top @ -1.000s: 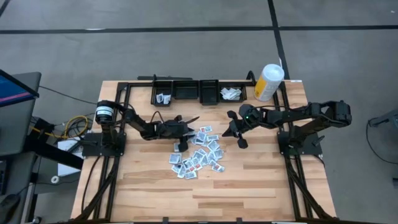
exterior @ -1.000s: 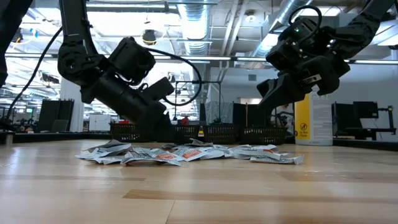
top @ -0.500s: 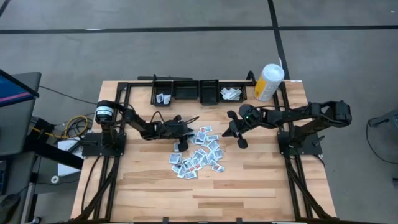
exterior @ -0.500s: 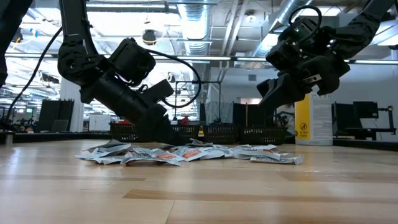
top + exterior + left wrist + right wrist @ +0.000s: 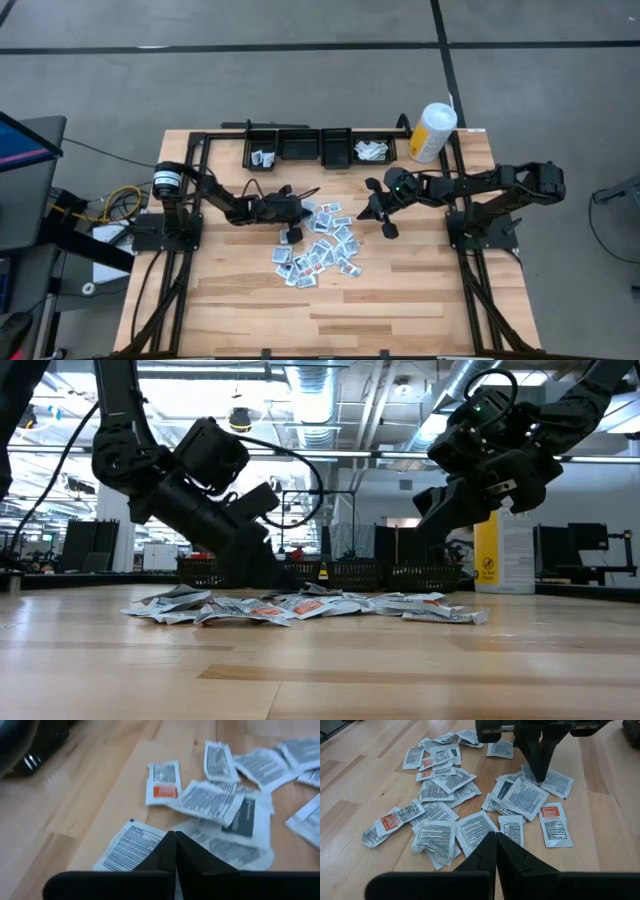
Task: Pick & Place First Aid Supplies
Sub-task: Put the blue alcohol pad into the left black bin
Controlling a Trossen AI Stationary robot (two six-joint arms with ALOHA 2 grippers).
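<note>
White packets [image 5: 318, 250], grey-blue print, a few orange-marked, lie scattered mid-counter [image 5: 400, 300], some already in the black bins [image 5: 300, 148] at the far edge. Over the last second the left tool [image 5: 293, 234] has closed at the pile's left edge; its fingers [image 5: 175, 851] are pressed together over a packet [image 5: 131, 846], nothing gripped. Right tool [image 5: 385, 226] hasn't moved, hovering just right of the pile, fingers together, empty. Likely some picks made already

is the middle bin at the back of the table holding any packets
No: in the high view the middle bin looks bare and dark, while packets show in the left bin and right bin.
</note>
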